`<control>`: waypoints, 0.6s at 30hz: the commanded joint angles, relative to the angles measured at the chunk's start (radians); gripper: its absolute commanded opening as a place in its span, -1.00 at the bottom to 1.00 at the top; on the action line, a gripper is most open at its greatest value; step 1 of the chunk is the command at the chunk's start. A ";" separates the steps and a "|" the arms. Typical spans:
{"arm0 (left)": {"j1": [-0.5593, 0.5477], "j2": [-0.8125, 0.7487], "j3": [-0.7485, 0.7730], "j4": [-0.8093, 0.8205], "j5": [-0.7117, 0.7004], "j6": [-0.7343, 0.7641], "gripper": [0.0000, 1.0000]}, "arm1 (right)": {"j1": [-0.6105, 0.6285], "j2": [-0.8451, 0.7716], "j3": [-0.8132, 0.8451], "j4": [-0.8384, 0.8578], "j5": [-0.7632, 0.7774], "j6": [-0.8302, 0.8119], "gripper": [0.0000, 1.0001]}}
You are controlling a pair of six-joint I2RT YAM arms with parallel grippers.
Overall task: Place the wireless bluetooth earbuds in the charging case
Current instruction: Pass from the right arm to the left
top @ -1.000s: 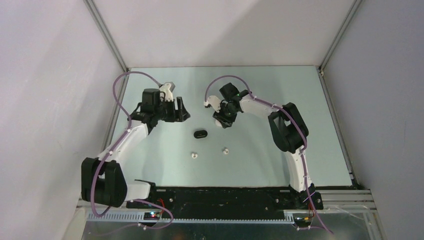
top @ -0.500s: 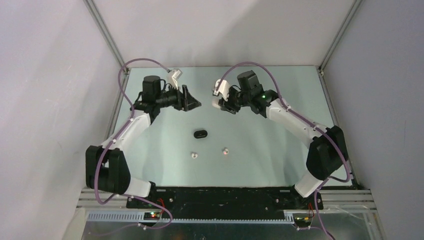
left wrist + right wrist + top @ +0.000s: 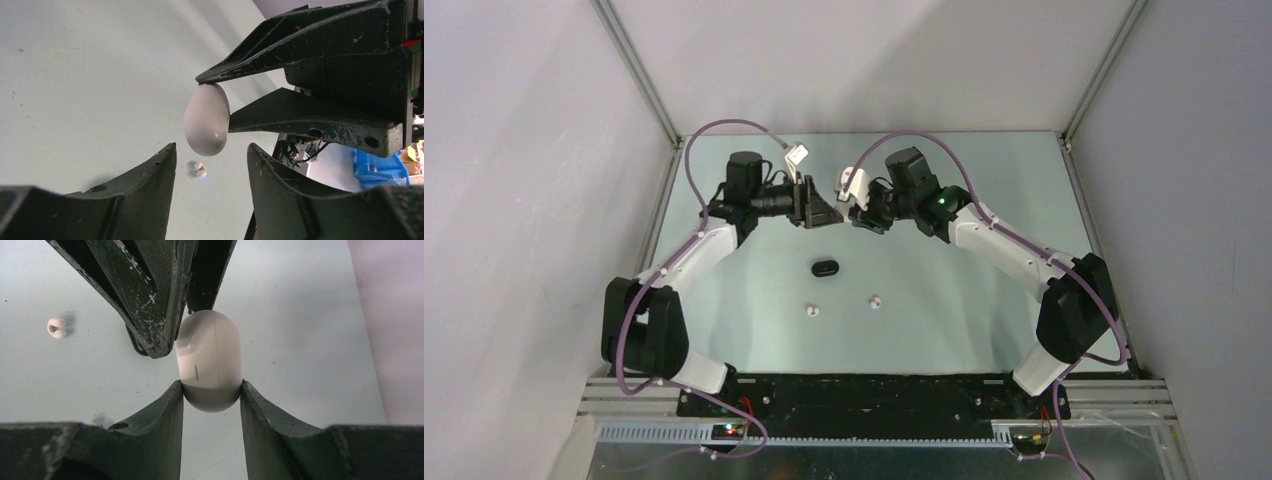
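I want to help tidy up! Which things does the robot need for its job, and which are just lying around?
For the job: white case, held up; two white earbuds on the table.
Probably just lying about: black case, untouched; blue bin past the table.

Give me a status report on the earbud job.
Right gripper shut on white case, off the table. Left gripper open at its free end. Two white earbuds loose on table. Nothing blocking.

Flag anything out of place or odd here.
Nothing is spilled or damaged. The white case is off the table, pinched in the right gripper's fingers with its lid shut, while two white earbuds lie loose and apart on the table near the black case.
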 commanded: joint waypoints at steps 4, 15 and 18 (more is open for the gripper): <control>-0.022 0.030 0.065 0.044 0.048 -0.033 0.10 | 0.017 -0.041 0.007 0.051 0.021 0.000 -0.57; -0.053 0.068 0.087 0.067 0.075 -0.058 -0.22 | 0.023 -0.055 0.005 0.032 0.041 0.010 -0.57; -0.053 0.069 0.088 0.081 0.078 -0.059 -0.26 | 0.021 -0.057 0.005 0.034 0.043 0.013 -0.57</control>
